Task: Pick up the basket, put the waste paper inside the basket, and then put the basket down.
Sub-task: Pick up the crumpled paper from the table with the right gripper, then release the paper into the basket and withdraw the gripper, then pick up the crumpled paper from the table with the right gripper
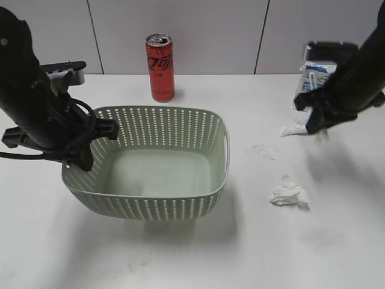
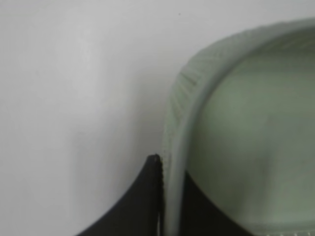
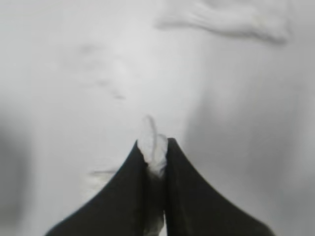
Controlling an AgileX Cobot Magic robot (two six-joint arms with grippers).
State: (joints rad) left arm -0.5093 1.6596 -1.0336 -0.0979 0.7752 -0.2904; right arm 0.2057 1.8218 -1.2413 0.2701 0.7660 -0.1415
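On the white table, your left fingers clamp the basket rim; your right fingers pinch waste paper near the far right corner.

A white table, faintly smudged right of centre, runs to a far wall of pale grey panels split by dark vertical seams, under soft, even light.
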